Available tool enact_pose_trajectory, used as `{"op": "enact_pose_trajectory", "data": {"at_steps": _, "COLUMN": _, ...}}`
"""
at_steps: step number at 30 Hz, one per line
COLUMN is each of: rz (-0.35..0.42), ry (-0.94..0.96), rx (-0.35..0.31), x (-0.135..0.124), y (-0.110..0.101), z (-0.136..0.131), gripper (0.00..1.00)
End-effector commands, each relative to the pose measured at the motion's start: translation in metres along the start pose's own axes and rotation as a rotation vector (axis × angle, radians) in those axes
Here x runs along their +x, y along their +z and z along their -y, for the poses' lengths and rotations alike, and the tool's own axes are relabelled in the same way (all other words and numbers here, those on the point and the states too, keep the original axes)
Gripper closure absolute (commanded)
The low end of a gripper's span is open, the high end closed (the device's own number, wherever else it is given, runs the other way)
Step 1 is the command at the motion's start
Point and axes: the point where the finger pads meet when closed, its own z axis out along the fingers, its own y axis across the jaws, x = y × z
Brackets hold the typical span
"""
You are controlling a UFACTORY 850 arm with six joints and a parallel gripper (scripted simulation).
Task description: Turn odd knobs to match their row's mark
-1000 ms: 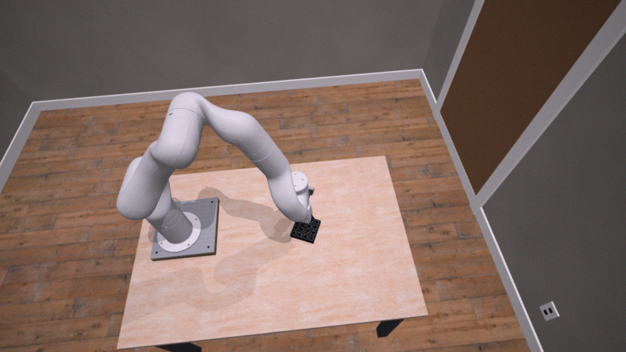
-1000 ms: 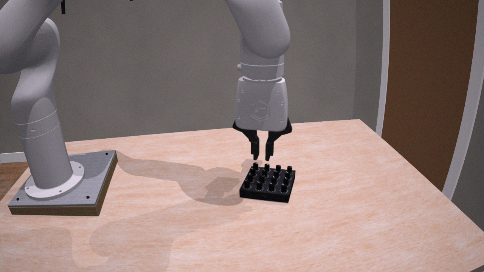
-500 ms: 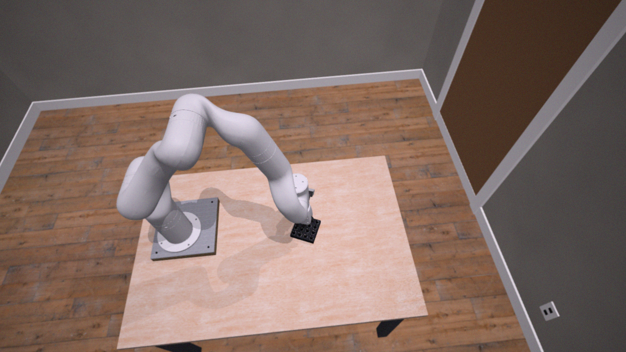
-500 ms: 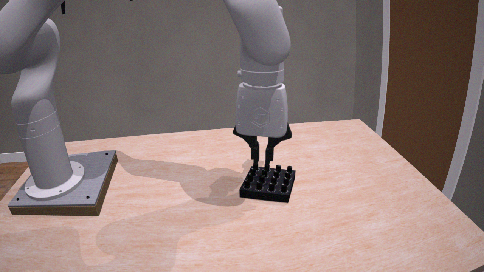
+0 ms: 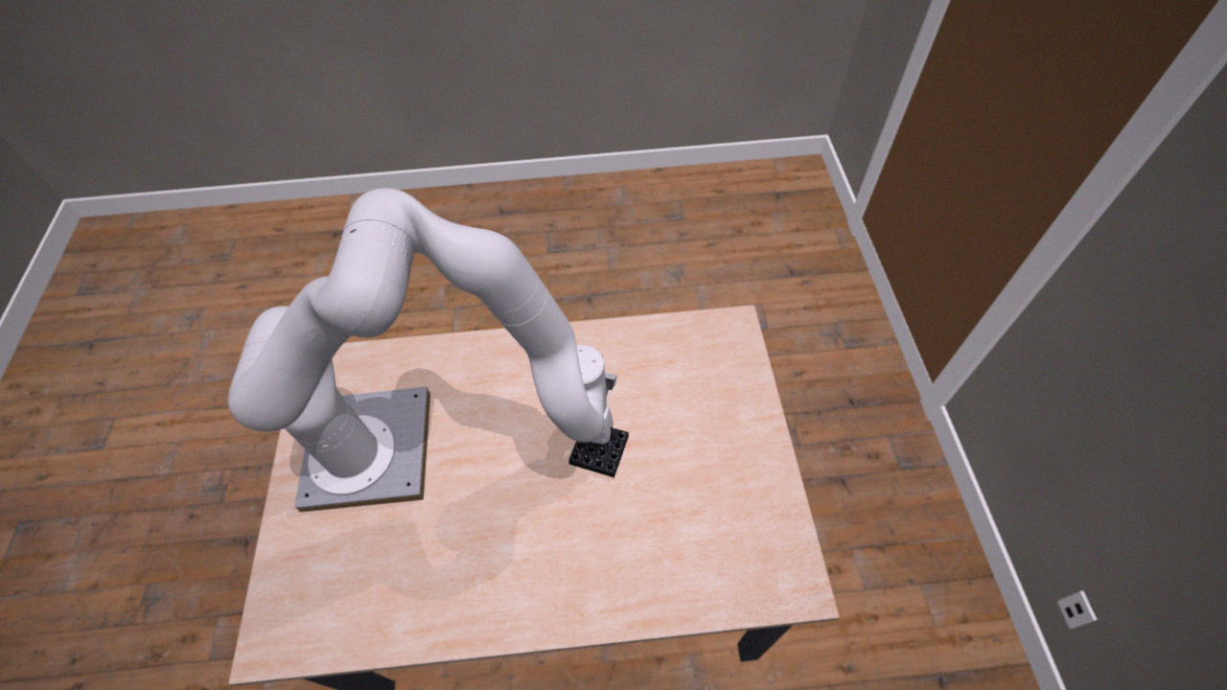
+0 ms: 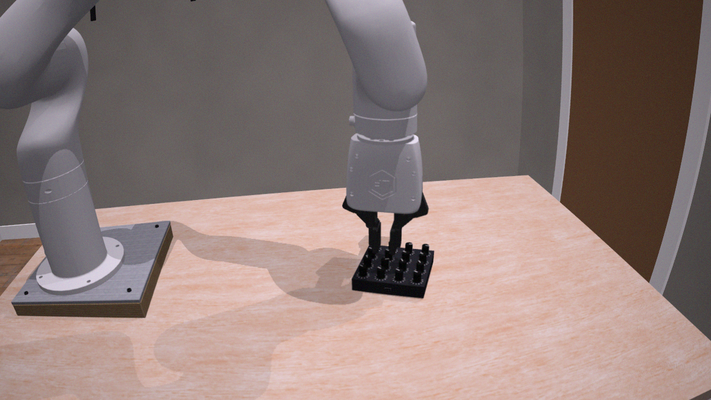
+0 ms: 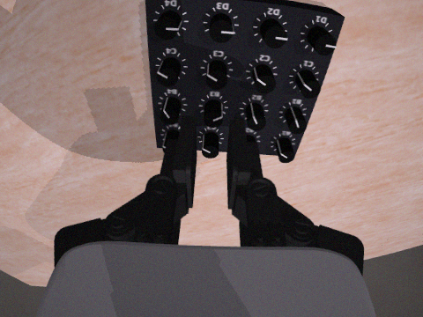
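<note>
The black knob box point(image 7: 241, 70) stands on the table, also in the top and exterior views point(image 5: 598, 451) point(image 6: 395, 271). In the wrist view row D is at the top and row A is nearest to me. My gripper point(image 7: 212, 137) points straight down and is partly open. Its two fingers are above knob B3, one to either side of it, with a small gap on each side. The left finger hides part of A4 and the right finger hides part of A2. In the exterior view the fingertips point(image 6: 384, 243) are still just above the knobs, over the box's middle rows.
The arm's grey base plate point(image 5: 362, 448) sits at the table's left side. The arm arches from it over to the box. The other knobs stand close around knob B3.
</note>
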Motion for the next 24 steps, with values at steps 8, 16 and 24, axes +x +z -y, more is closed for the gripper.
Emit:
{"op": "enact_pose_trajectory", "data": {"at_steps": 8, "rz": -0.001, "ry": 0.0, "rx": -0.002, "x": 0.0004, "y": 0.0084, "z": -0.001, "gripper": 0.81}}
{"op": "enact_pose_trajectory", "data": {"at_steps": 16, "rz": -0.001, "ry": 0.0, "rx": -0.002, "x": 0.0004, "y": 0.0112, "z": -0.001, "gripper": 0.81}}
{"op": "enact_pose_trajectory", "data": {"at_steps": 24, "rz": -0.001, "ry": 0.0, "rx": -0.002, "x": 0.0004, "y": 0.0115, "z": -0.001, "gripper": 0.81}}
